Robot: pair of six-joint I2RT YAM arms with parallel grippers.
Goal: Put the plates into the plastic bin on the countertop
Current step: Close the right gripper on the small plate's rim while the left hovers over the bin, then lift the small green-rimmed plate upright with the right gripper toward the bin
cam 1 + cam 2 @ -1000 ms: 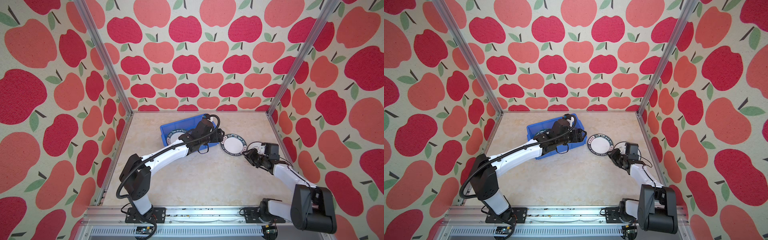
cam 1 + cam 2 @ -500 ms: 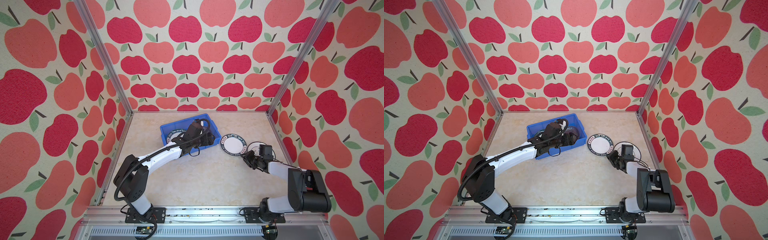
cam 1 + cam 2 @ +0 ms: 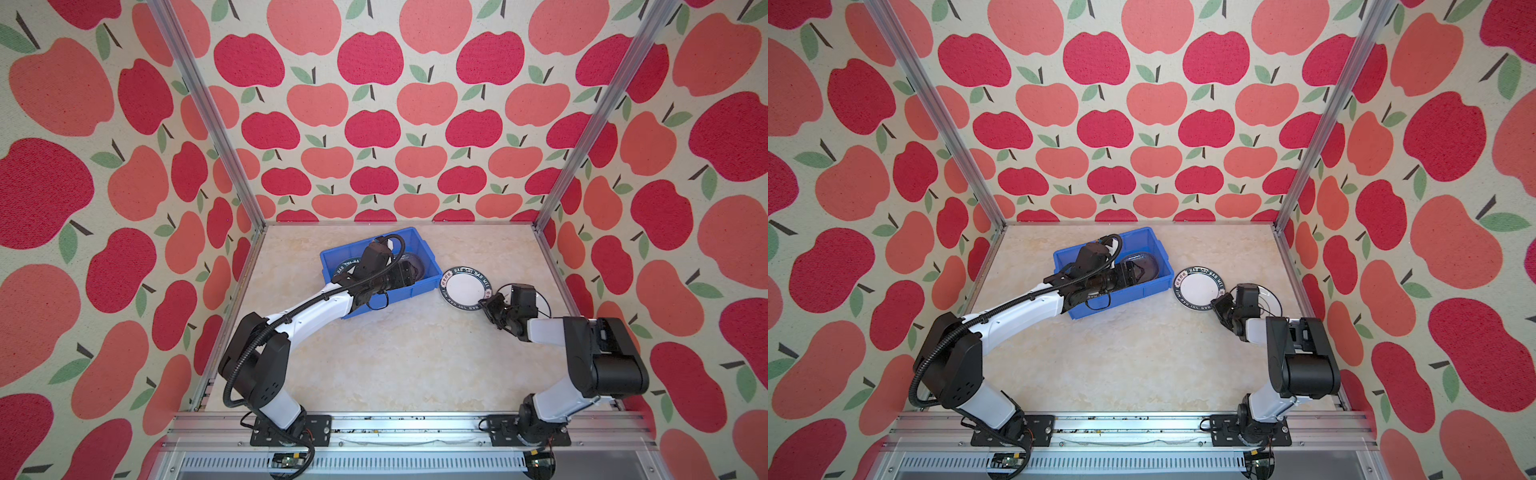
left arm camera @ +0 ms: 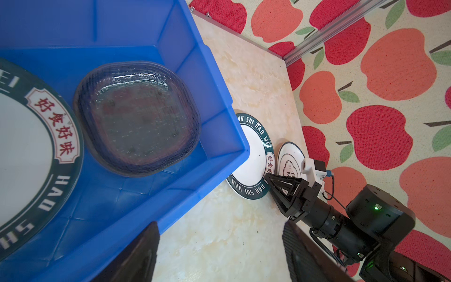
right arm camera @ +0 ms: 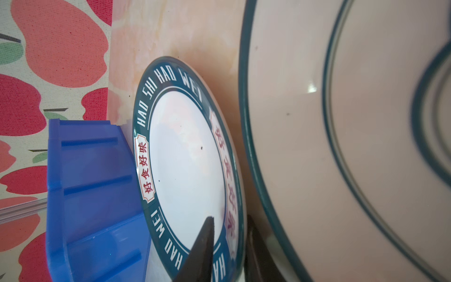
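A round white plate with a green lettered rim (image 3: pixel 465 286) (image 3: pixel 1200 289) (image 5: pixel 185 158) lies on the countertop (image 3: pixel 395 353) just right of the blue plastic bin (image 3: pixel 428 270) (image 3: pixel 1158 286). My right gripper (image 3: pixel 489 300) (image 5: pixel 229 244) is closing on this plate's near rim, one finger above it and one below. A white plate with a centre emblem (image 4: pixel 291 158) (image 5: pixel 341 122) lies right beside it, under my right wrist. In the bin sit a tinted glass plate (image 4: pixel 136 117) and another lettered plate (image 4: pixel 29 158). My left gripper (image 3: pixel 411 270) (image 4: pixel 219 254) hangs open and empty over the bin's right end.
The bin stands at an angle near the back of the countertop. Apple-patterned walls close in the back and both sides, with aluminium posts (image 3: pixel 557 199) in the corners. My right arm's elbow (image 3: pixel 602 357) stands close to the right wall.
My right gripper's jaws have narrowed onto the lettered plate's rim and its elbow has moved a little away from the right wall. My left arm has shifted a little over the bin.
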